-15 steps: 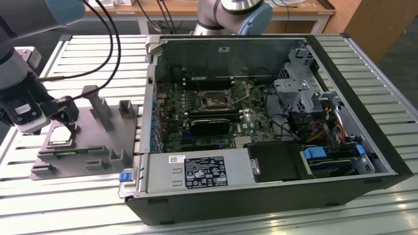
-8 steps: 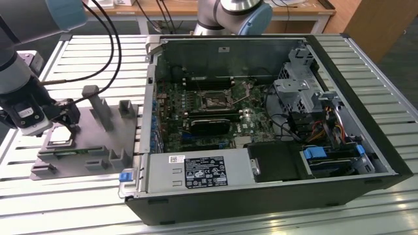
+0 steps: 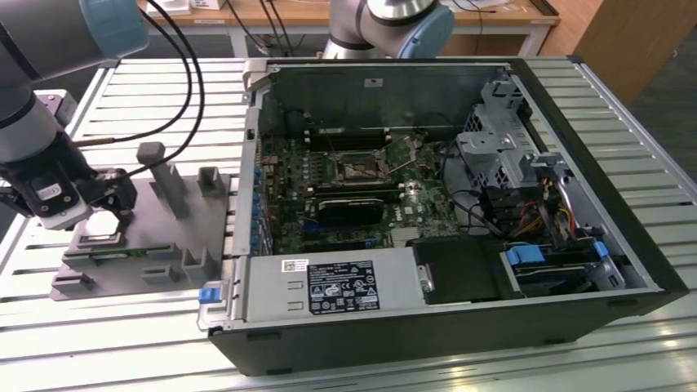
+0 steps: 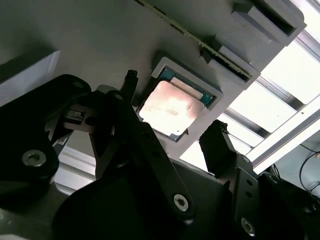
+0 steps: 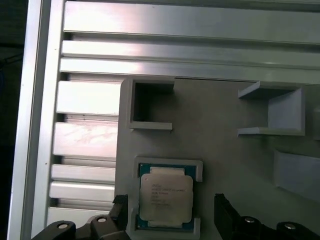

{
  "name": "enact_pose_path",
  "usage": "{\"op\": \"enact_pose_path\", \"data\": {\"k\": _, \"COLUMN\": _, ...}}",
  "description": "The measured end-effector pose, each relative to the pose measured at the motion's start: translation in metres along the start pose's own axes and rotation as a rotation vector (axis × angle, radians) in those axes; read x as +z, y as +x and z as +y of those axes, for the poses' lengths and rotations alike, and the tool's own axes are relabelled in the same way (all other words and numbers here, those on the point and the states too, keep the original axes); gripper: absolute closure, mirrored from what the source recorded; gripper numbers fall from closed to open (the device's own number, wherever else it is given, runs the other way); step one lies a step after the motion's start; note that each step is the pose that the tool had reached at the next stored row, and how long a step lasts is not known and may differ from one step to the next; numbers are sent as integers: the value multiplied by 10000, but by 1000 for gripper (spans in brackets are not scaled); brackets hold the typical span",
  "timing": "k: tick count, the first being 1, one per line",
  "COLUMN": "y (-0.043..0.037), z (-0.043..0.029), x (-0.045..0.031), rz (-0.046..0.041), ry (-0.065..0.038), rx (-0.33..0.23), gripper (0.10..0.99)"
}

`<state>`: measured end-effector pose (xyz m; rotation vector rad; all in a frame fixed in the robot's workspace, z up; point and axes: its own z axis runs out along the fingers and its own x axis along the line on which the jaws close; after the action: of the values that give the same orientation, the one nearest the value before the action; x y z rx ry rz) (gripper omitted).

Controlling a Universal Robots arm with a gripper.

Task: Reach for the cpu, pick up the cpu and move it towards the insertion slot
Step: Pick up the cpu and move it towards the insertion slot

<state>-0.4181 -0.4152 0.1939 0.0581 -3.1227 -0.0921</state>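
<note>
In the first wrist view the picture's edge cuts off the gripper (image 5: 170, 207) and the grey fixture (image 5: 225, 145). In the exterior view the insertion slot (image 3: 357, 167) is too small to show its inside.

cpu (image 5: 165, 194) in fixture (image 5: 225, 145) recess, fingers (image 5: 224, 214) flanking it, insertion slot (image 3: 357, 167) inside case (image 3: 436, 347)

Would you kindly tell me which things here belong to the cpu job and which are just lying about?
In the job: cpu in its fixture recess; gripper, open astride it; insertion slot on the motherboard.
Just lying about: power supply; drive cage; second arm behind the case.
</note>
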Motion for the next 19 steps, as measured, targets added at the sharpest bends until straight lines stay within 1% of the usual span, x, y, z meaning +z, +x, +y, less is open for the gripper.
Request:
{"op": "enact_pose_path", "data": {"k": 12, "y": 3, "z": 17, "x": 87, "rz": -6, "ry": -1, "rx": 109, "gripper": 310}}
{"op": "enact_pose_path", "data": {"k": 14, "y": 4, "z": 21, "x": 94, "rz": -5, "ry": 0, "rx": 115, "gripper": 322}}
{"op": "enact_pose_path", "data": {"k": 15, "y": 6, "z": 22, "x": 97, "rz": -4, "ry": 0, "rx": 118, "gripper": 392}}
{"op": "enact_pose_path", "data": {"k": 19, "y": 17, "z": 26, "x": 108, "rz": -7, "ry": -4, "rx": 128, "gripper": 392}}
